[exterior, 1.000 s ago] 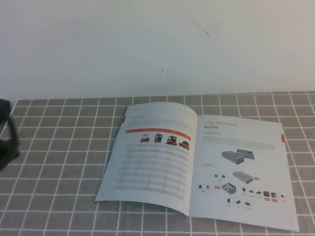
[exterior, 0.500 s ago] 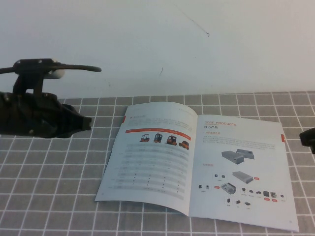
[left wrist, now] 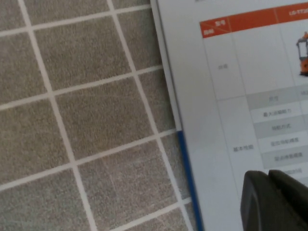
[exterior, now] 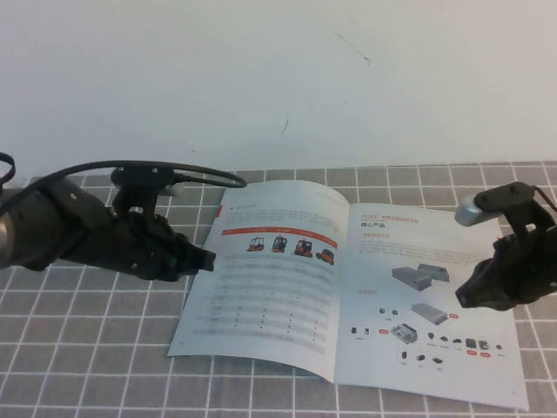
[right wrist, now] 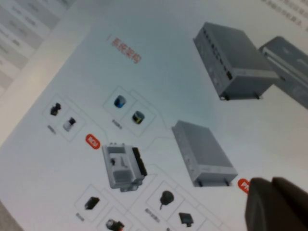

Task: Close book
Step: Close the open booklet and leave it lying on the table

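Note:
An open booklet [exterior: 348,287] lies flat on the grey checked cloth, with forklift pictures on its left page and grey boxes on its right page. My left gripper [exterior: 207,259] is shut and hovers at the outer edge of the left page [left wrist: 226,120]; its fingers [left wrist: 274,202] press together with nothing held. My right gripper [exterior: 463,297] is shut too, low over the right page [right wrist: 159,96] near its outer edge, its fingers [right wrist: 276,207] empty.
The grey cloth with white grid lines [exterior: 96,340] covers the table out to a white wall [exterior: 261,78] behind. Bare cloth [left wrist: 86,120] lies left of the booklet's blue-edged cover.
Both arms have come in from the sides: the left one moved right to the left page's edge, the right one entered and reached over the right page. The booklet has not moved.

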`<state>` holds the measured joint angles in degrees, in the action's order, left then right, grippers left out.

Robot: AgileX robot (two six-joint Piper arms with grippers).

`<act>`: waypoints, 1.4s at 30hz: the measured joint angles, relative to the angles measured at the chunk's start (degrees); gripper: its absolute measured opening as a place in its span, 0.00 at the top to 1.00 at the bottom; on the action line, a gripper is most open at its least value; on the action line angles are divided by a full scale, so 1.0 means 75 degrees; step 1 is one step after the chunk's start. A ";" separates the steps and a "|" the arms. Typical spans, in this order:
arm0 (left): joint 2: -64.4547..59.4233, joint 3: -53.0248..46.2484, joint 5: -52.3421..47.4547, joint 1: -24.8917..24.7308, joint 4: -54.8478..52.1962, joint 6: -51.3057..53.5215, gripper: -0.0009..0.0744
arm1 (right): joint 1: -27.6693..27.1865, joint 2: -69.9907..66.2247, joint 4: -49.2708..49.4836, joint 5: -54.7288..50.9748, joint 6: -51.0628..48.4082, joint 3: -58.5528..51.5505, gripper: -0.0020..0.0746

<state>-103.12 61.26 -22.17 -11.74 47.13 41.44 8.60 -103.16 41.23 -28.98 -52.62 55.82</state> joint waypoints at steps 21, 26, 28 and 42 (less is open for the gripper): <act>-0.1059 0.0034 0.1752 -0.0003 0.0031 0.0108 0.99 | 0.0000 -0.0915 -0.0638 0.0183 0.0306 0.0174 0.98; -0.1108 0.0051 0.1614 -0.0003 0.0212 0.0141 0.99 | 0.0000 -0.0915 -0.0638 0.0183 0.0306 0.0174 0.98; -0.1120 0.0051 0.1505 -0.0003 0.0426 0.0151 0.99 | 0.0000 -0.0915 -0.0638 0.0183 0.0306 0.0174 0.98; -0.1153 0.0084 0.1019 -0.0702 0.1766 0.1216 0.99 | 0.0000 -0.0915 -0.0638 0.0183 0.0306 0.0186 0.98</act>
<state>-111.77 61.88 -14.53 -17.00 60.38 50.57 8.60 -110.02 36.44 -27.61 -50.32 57.21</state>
